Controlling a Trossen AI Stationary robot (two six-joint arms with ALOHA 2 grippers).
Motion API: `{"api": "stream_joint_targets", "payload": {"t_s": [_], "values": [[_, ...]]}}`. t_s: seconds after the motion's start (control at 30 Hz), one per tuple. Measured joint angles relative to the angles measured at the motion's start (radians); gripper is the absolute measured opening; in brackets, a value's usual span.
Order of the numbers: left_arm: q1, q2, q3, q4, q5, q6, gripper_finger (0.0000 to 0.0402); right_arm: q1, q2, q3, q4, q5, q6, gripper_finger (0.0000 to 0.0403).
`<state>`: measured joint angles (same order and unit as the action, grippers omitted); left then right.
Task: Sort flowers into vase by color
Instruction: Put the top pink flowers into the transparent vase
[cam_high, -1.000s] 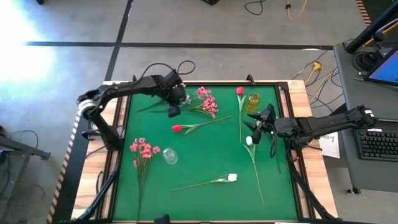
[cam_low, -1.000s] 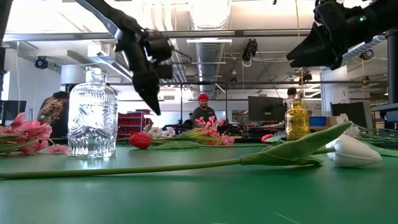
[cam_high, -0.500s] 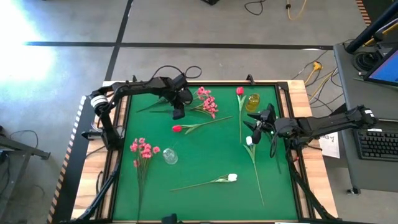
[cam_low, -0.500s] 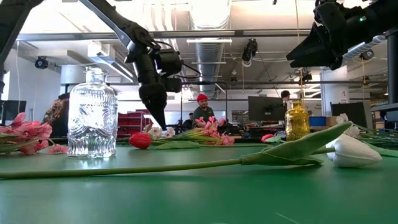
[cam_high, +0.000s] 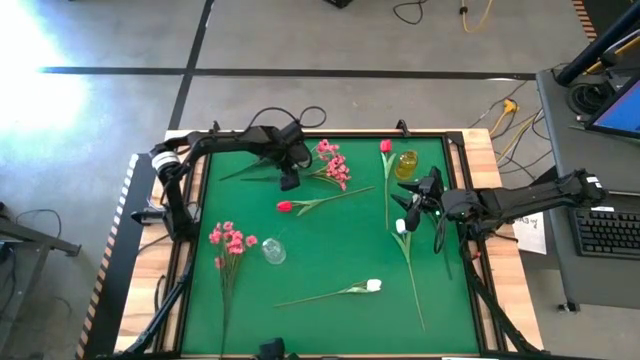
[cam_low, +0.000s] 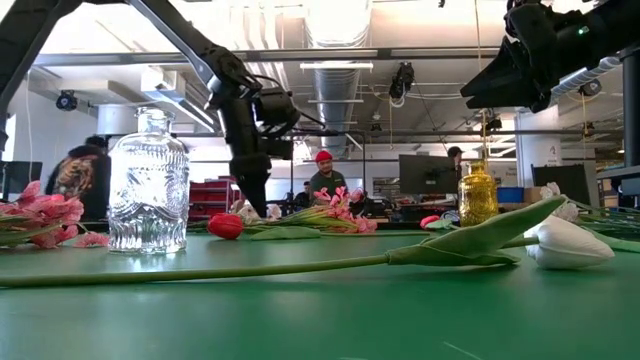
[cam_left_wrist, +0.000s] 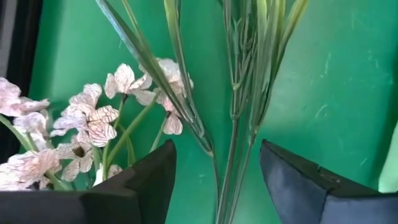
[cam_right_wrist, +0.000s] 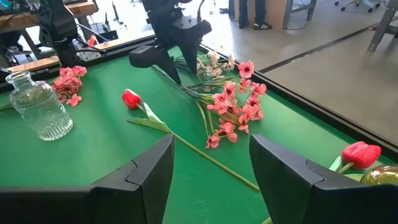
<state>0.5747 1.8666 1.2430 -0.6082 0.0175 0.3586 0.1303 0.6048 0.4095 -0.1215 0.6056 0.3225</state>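
Note:
My left gripper (cam_high: 289, 182) points down at the table's far left, open, its fingers either side of a bundle of thin green stems (cam_left_wrist: 239, 106) without visibly touching them. White blossoms (cam_left_wrist: 118, 112) lie just beside it, and a pink blossom spray (cam_high: 332, 165) lies flat to its right. A red tulip (cam_high: 284, 207), a second pink spray (cam_high: 232, 238) and a white tulip (cam_high: 373, 286) lie on the green mat. A clear glass vase (cam_high: 273, 250) and an amber vase (cam_high: 406, 163) stand upright. My right gripper (cam_high: 412, 205) hovers open at the right, above another white tulip (cam_high: 401, 227).
A second red tulip (cam_high: 385, 147) lies beside the amber vase at the far edge. The mat has a raised black frame (cam_high: 190, 200) along its sides. Cables trail off the far-right corner. People and desks show in the room beyond the table.
My left gripper has come down toward the stems at the far left, shifting slightly toward the table's right. Its fingers have opened. The flowers and vases lie as before, and my right arm has kept still.

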Motion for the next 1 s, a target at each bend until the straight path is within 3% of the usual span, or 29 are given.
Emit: {"api": "stream_joint_targets", "payload": {"t_s": [0.57, 0.73, 1.0], "values": [[-0.004, 0.097, 0.0, 0.012, 0.017, -0.001, 0.0178, 0.0, 0.0, 0.0, -0.001, 0.0, -0.008, 0.0201], [-0.005, 0.093, 0.004, 0.01, 0.008, -0.003, 0.013, 0.0, 0.0, 0.0, -0.001, 0.0, -0.008, 0.0201], [-0.005, 0.097, 0.024, 0.006, -0.008, -0.005, 0.0018, 0.0, 0.0, 0.0, -0.002, -0.001, -0.009, 0.0201]]}}
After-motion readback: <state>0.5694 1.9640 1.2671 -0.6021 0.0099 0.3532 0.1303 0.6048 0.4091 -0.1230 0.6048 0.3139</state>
